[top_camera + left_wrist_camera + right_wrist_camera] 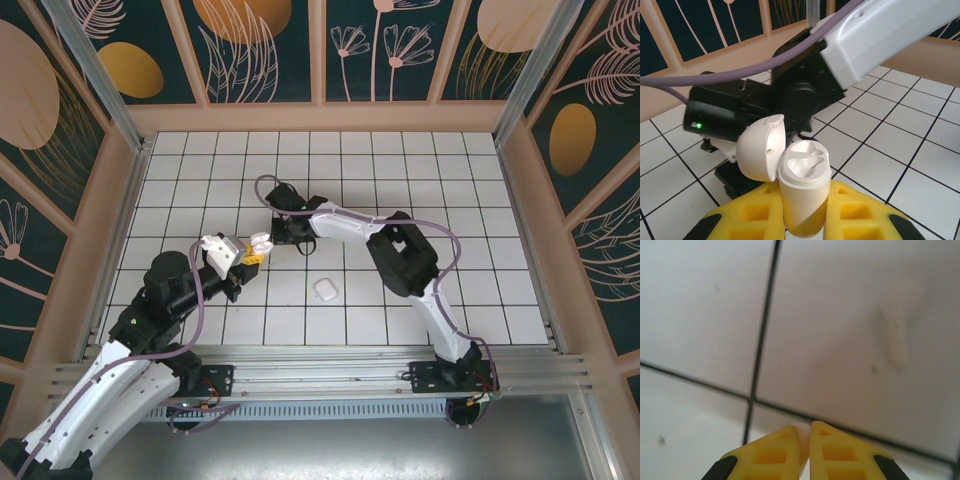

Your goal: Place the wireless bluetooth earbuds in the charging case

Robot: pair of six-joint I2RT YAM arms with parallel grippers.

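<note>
My left gripper (803,199) is shut on the white charging case (804,172), holding it upright above the tiles. The case lid (760,150) hangs open to the left and both wells are empty. From above, the case (258,243) sits in the left gripper (247,256), just left of the right gripper (285,236), which points down at the floor. The right gripper (804,433) is shut, and a white sliver of an earbud (803,428) is pinched between its yellow tips. Another earbud (897,335), blurred, lies on the tile beyond.
A second white case (325,290), closed, lies on the tiles in front of the right arm. The right arm's black wrist (790,95) stands close behind the held case. Wooden walls (115,200) ring the tiled floor.
</note>
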